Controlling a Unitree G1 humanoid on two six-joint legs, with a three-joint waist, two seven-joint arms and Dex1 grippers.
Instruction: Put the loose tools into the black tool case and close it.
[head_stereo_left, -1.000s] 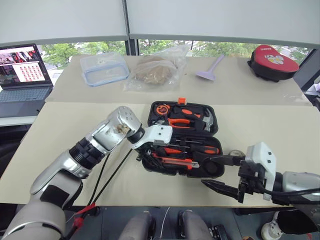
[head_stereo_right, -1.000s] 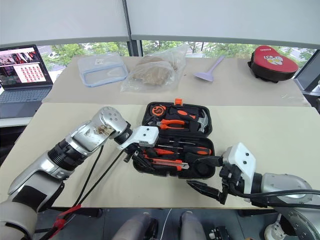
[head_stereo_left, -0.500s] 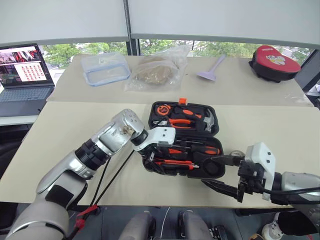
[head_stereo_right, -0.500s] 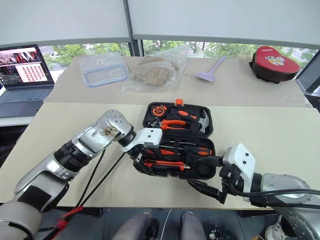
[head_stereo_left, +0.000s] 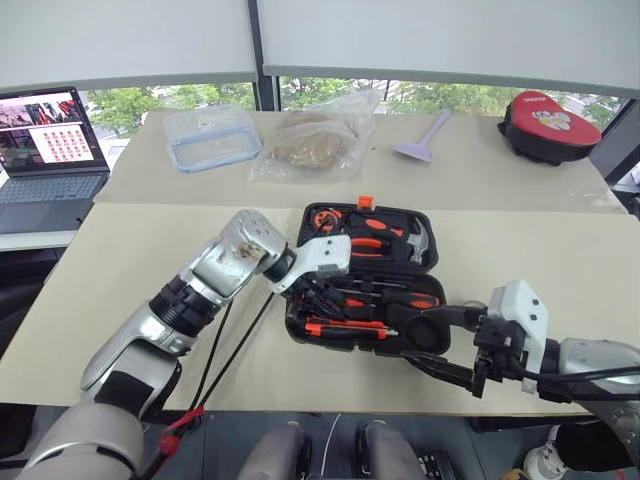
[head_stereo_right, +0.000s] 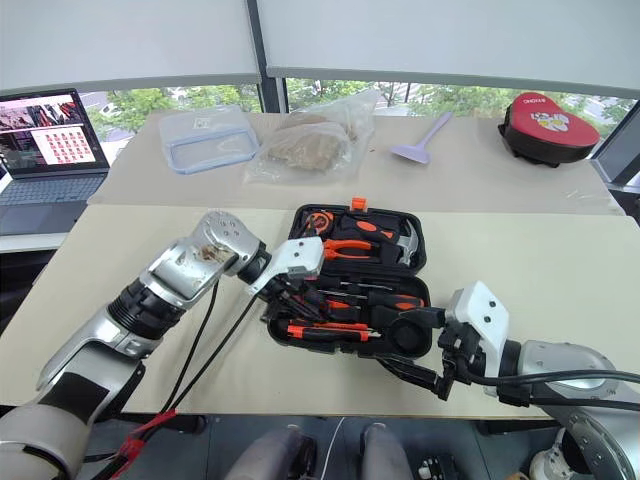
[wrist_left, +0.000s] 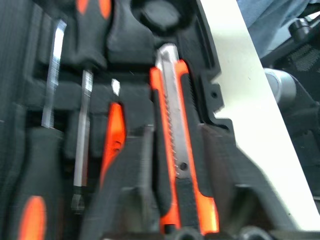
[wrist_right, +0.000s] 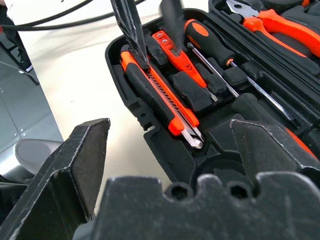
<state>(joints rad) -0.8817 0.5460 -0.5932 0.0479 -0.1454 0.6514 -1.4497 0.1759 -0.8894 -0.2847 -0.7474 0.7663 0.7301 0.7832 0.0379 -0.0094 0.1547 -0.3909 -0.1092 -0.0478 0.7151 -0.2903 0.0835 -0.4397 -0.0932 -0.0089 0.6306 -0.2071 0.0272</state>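
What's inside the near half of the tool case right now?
In the black tool case: utility knife, tester screwdriver, two screwdrivers. The round corner recess is in view beside the right gripper.

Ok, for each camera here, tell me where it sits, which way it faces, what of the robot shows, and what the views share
Left eye, right eye: on the head, looking forward and down at the open case; both arms show, left gripper over the case, right gripper at its near right corner.
Left wrist: on the left wrist, looking close into the case at the knife; its fingers show.
Right wrist: on the right wrist, looking across the case; its spread fingers show.
Shared: the knife, in both wrist views.
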